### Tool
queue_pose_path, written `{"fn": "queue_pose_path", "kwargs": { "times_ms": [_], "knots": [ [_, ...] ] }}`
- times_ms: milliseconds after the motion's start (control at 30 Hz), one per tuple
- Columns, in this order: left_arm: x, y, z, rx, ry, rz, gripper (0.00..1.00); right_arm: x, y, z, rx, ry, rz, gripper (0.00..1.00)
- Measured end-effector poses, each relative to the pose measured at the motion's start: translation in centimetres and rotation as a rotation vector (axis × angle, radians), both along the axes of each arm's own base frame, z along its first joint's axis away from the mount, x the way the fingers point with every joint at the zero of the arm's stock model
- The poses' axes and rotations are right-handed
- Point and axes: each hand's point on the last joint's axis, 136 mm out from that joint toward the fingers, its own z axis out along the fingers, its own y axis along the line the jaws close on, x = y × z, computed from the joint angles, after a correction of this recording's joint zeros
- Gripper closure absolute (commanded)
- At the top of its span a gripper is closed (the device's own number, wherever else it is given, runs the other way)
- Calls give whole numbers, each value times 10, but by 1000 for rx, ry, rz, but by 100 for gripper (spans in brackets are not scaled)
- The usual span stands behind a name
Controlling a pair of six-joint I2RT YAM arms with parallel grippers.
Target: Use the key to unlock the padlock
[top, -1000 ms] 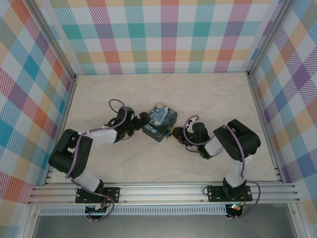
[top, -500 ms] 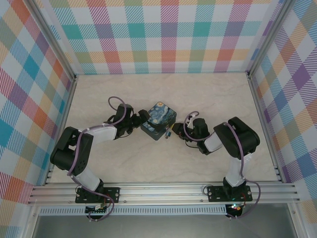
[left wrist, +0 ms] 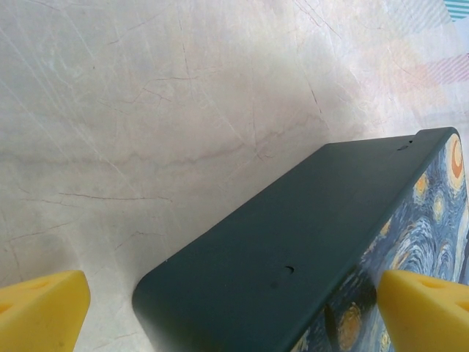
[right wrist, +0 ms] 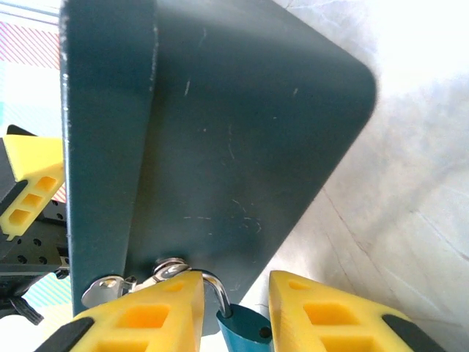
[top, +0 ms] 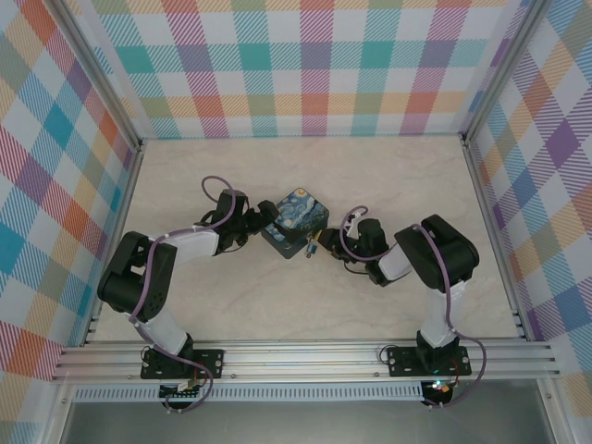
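Observation:
The blue-and-yellow painted tin stands mid-table with both grippers against it. My left gripper is wide open at the tin's left end. In the left wrist view its yellow fingertips stand far apart at the sides of the tin's dark wall. My right gripper is at the tin's front right corner. The small blue padlock hangs by its shackle from the tin's metal hasp. It sits between the right gripper's yellow fingers, with a sliver of table beside it. The key is hidden.
Plaid walls close the marble table on three sides, with aluminium posts at the corners. A metal rail runs along the near edge by the arm bases. Purple cables loop above both wrists.
The right gripper has stayed at the tin's corner and its jaws have eased slightly apart. The left gripper crept along with the tin, which shifted a little left.

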Motion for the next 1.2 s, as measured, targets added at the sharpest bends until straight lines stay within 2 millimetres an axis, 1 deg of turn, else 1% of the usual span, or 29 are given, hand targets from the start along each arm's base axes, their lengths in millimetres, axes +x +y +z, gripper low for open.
{"fn": "queue_pose_path", "kwargs": {
  "times_ms": [300,467,700,900,1000,1033,1200],
  "knots": [
    [1,0,0,0,0,0,0,-6,12,1,-1,-2,15,68],
    [2,1,0,0,0,4,0,-9,16,0,-7,-4,17,70],
    [2,2,0,0,0,6,0,-19,20,0,-46,8,33,68],
    [3,1,0,-1,-1,5,0,-24,14,-2,-109,21,39,68],
    [4,1,0,-3,0,3,0,-25,10,-1,-120,19,37,67],
    [4,1,0,-3,0,3,0,-26,9,-1,-120,19,37,64],
    [4,1,0,-3,0,3,0,-27,6,3,-133,-10,45,58]
  ]
}}
